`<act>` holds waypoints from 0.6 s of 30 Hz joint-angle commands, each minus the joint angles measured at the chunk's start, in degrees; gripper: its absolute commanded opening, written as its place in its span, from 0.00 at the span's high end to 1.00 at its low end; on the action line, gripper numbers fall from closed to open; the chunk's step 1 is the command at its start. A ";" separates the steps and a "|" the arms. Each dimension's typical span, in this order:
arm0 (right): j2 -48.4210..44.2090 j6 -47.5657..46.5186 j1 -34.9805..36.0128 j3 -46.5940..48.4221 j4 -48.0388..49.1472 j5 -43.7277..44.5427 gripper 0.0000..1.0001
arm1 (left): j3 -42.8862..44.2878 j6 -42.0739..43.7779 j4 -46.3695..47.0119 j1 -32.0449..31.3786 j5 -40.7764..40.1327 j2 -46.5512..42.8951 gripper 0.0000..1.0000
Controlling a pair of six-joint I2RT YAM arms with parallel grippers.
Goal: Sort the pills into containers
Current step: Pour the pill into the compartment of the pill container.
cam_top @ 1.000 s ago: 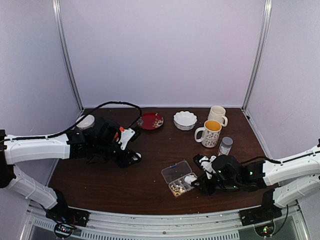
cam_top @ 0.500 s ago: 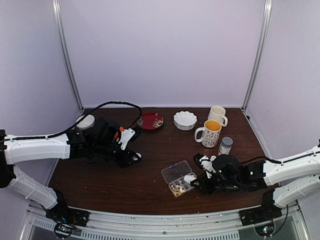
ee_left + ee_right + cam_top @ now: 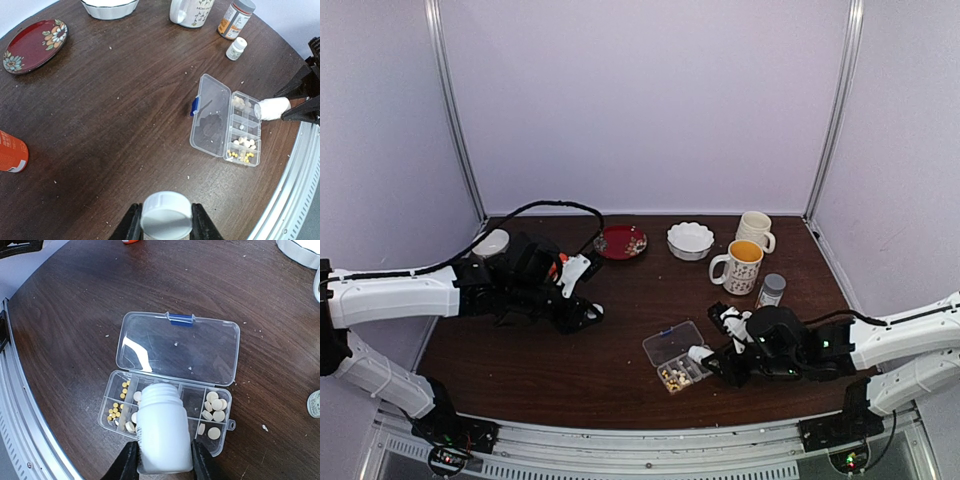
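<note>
Near right of the dark table (image 3: pixel 620 370), right under and just beyond the right gripper (image 3: pixel 164 460): clear organiser box (image 3: pixel 192 392), lid (image 3: pixel 177 347) laid flat open toward the left. In its compartments, white pills (image 3: pixel 216 404) at the far end, tiny yellow pills (image 3: pixel 116 410) at the near end. Between the fingers (image 3: pixel 128 460), partly closed and pressing on both sides: a white pill bottle (image 3: pixel 164 432), neck tipped over the middle compartments; contact with the tray impossible to tell. Well apart, on the left of the table: left gripper (image 3: pixel 166 227), narrowed onto a white round cap (image 3: pixel 166 212), touching it on either side.
</note>
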 commanded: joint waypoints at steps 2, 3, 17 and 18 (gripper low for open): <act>-0.07 0.26 0.44 0.74 -0.90 0.76 1.00 | 1.69 0.45 1.93 0.18 0.86 0.42 0.91; -0.81 0.70 0.48 -0.46 1.18 0.29 1.00 | 1.70 0.45 1.81 0.12 0.97 0.50 0.91; -0.22 1.39 0.80 -1.52 4.21 0.14 1.00 | 1.17 0.14 2.07 0.12 0.97 0.58 0.91; 0.20 1.18 0.81 -1.10 2.73 1.04 1.00 | 1.22 0.13 2.12 0.12 1.01 0.56 0.91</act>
